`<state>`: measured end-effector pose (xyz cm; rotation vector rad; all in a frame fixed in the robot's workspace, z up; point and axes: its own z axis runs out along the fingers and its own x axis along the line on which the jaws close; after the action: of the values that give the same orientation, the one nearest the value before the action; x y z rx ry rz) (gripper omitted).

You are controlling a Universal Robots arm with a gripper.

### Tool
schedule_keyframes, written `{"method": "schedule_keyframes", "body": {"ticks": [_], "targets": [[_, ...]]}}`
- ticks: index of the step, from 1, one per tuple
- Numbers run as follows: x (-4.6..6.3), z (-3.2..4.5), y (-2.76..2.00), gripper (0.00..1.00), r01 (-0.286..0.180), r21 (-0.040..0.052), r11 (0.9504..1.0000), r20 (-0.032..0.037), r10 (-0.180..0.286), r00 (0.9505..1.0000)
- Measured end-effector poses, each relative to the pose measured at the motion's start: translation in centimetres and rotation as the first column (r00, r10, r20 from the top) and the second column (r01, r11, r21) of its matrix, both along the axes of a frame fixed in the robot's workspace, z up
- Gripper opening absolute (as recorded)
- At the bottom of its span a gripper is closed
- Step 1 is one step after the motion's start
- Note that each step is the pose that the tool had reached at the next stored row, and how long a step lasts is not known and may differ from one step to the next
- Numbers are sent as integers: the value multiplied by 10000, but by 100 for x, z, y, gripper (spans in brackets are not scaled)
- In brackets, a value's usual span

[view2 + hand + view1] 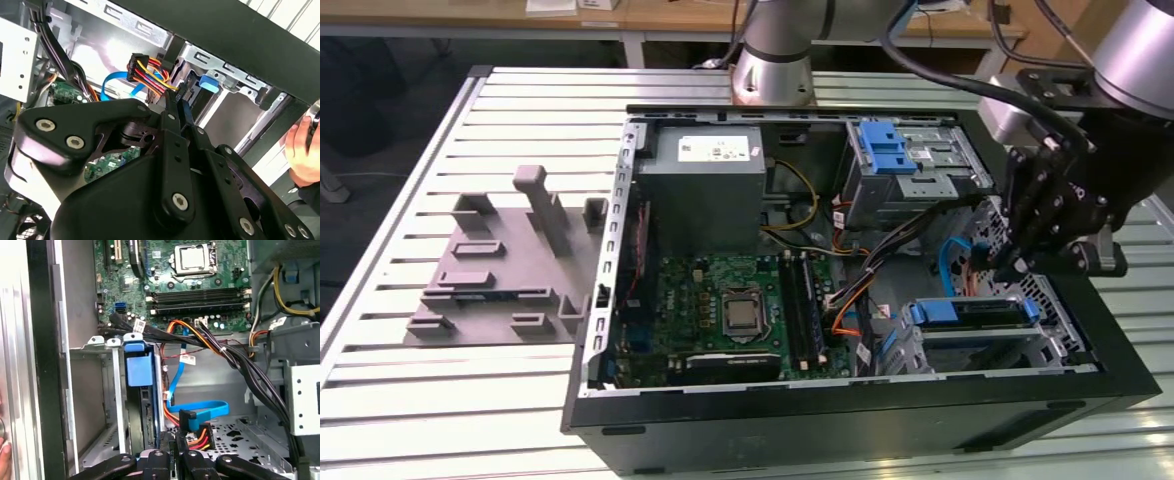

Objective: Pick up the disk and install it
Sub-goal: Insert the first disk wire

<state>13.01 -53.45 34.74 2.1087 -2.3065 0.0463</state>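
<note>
Slatted metal tabletop [400, 400] carries an open computer case [854, 425] and, toward the exterior view's left, a grey moulded fixture [500, 265]; wooden benches run behind.

Inside the case, the gripper [1017, 262] hangs near the drive cage [987, 335] on the exterior view's right; its fingers [177, 107] appear drawn together but stopped just short of shut, so I judge it closed on something thin.

The disk [970, 312] seems already seated in the cage; its blue bracket [138, 367] shows edge-on between the cage's metal walls in the first wrist view, though how fully it is home cannot be told.

Risks, as I judge them: the fingers sit very close to the bundle of red, yellow and black power wires [150, 72] and the blue data cable [200, 412], so any sideways motion could snag or unplug them; a half-seated disk could bind in its rails if pushed askew; a person's hand [302, 150] rests at the case's outer edge, close to the arm's sweep.

The case also holds the motherboard [734, 310], the grey power supply [707, 180] and an upper bay with a blue latch [887, 150].
</note>
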Motion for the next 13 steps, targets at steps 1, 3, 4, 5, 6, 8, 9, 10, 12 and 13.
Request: {"method": "schedule_keyframes", "body": {"ticks": [1, 3, 4, 5, 6, 8, 9, 10, 12, 13], "targets": [[-8, -5, -12, 16, -17, 1, 10000, 4, 17, 10000], [-28, -12, -38, 16, -38, 7, 10000, 18, 38, 10000], [-38, -16, -49, 16, -46, 11, 10000, 25, 46, 10000], [-45, -21, -60, 16, -53, 15, 10000, 30, 53, 10000], [-46, -25, -72, 16, -62, 18, 10000, 33, 62, 10000], [-46, -31, -100, 16, -74, 20, 10000, 34, 74, 10000], [-46, -32, -115, 16, -77, 23, 10000, 34, 77, 10000], [-47, -34, -129, 16, -80, 27, 10000, 35, 80, 10000], [-47, -36, -151, 16, -87, 30, 10000, 34, 87, 10000], [-47, -37, -159, 16, -90, 30, 10000, 34, 90, 10000]]}}
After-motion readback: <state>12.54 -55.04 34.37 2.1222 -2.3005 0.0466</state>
